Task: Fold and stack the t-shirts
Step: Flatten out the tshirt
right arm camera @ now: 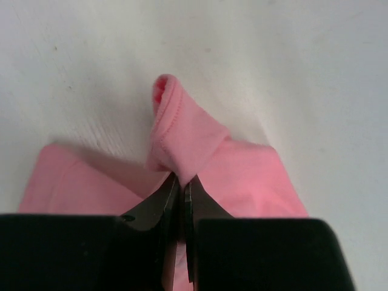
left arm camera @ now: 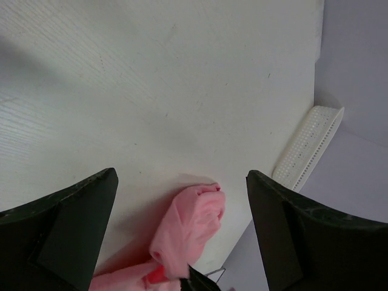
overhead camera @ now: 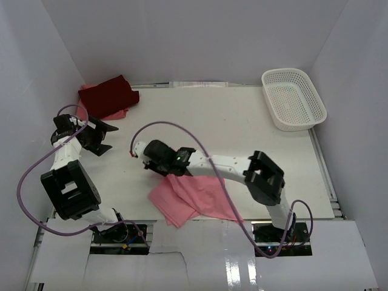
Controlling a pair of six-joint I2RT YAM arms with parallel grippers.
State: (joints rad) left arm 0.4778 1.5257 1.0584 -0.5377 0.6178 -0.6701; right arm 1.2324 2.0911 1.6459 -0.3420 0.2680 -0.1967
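**One pink shirt left to fold**

The light pink t-shirt (overhead camera: 197, 199) lies in a rumpled heap on the table (overhead camera: 242, 121) at 6 o'clock, close to my two bases; it is not a neat, flat fold yet; one bit of its hem pokes up in a little loop. My right gripper (right arm camera: 180, 182) is pinched tight on that bit, jaws together with pink cloth squeezed between them; the pinched spot is at the heap's 10 o'clock edge. My left gripper (overhead camera: 107, 138) hangs at 9 o'clock with its jaws wide apart and nothing in them; it is well apart from the pink shirt.

Far off at 10 o'clock, in the corner, the dark red t-shirt (overhead camera: 109, 92) sits on top of the salmon t-shirt (overhead camera: 115, 114); only a strip of the salmon one peeks out from under it; I think those two are folded and stacked, so that part looks done. The white basket (overhead camera: 294, 100) stands at 2 o'clock, away from all the shirts.

What is left, I think: fold the pink one flat; then carry it over and lay it on the pile.
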